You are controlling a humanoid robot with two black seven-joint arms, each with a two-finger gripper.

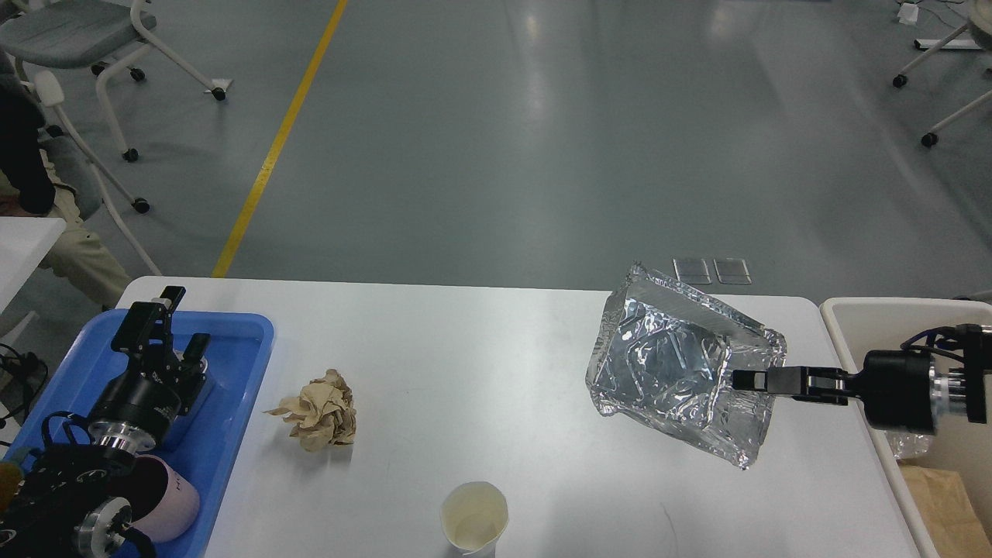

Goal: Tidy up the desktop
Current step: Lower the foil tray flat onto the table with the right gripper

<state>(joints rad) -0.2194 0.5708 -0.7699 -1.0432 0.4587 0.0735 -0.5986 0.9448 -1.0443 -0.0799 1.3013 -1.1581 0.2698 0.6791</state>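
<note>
Head view: the wide, smooth white rectangular desktop (496, 372) with rounded corners fills the near half of the scene, with grey floor beyond it. At its far left lies a shallow blue plastic tray (232, 403). The left gripper (182, 318) hangs over this tray with its two black fingers spread apart and nothing between them. At the tray's near end, partly hidden by the arm, a pale pink cup (170, 504) lies on its side. Right of the tray, a crumpled ball of brown paper (319, 409) rests on the bare desktop. Nearer and further right, a cream paper cup (474, 518) sits at the near edge, its mouth visible. Right of centre, a crinkled silver foil tray (666, 364) is tilted up off the desktop, and the right gripper (748, 380) has its fingers closed on the foil's right rim. At the far right stands a cream-coloured plastic bin (852, 318), just beside the desktop.
</note>
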